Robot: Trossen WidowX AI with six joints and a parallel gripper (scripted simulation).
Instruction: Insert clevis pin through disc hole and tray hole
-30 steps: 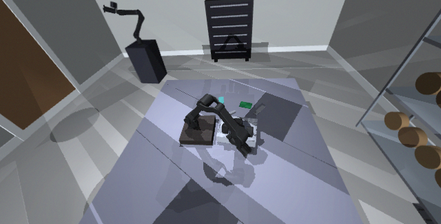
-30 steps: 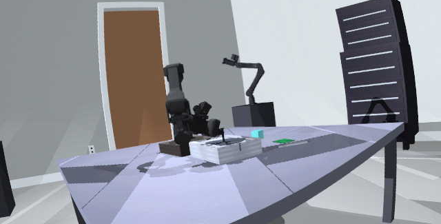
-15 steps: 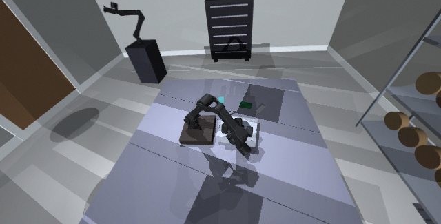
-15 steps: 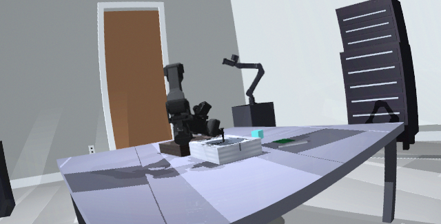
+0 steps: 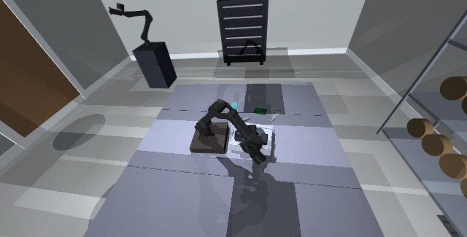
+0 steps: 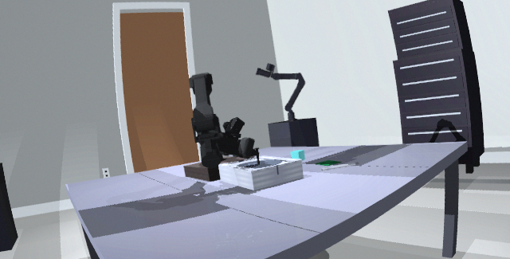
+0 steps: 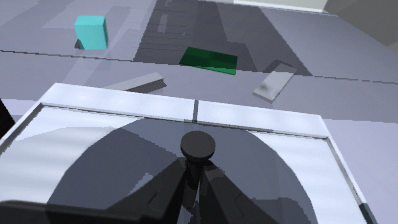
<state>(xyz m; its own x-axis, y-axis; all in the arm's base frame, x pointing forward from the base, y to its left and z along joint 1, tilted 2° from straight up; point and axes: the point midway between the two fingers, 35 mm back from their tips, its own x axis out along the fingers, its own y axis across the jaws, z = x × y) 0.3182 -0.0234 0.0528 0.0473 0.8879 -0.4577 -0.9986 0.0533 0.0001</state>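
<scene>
A dark robot gripper (image 6: 257, 155) (image 7: 193, 166) is clamped on a clevis pin (image 6: 257, 150) (image 7: 198, 145), its round head uppermost, over the middle of a wide disc (image 7: 120, 160). The disc lies inside a white, rimmed tray (image 5: 270, 149) (image 6: 275, 174) (image 7: 125, 101) on the tabletop (image 5: 175, 189) (image 6: 159, 227) (image 7: 360, 95). How deep the pin sits cannot be told. Beyond the tray's far rim lies a green plate (image 5: 260, 111) (image 6: 328, 162) (image 7: 209, 60).

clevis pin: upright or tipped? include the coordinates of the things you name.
Upright or nearly so, head up: the wrist view shows the clevis pin's round head (image 7: 198, 145) above the closed-in fingers, shank running down between them over the disc (image 7: 270, 165).
</scene>
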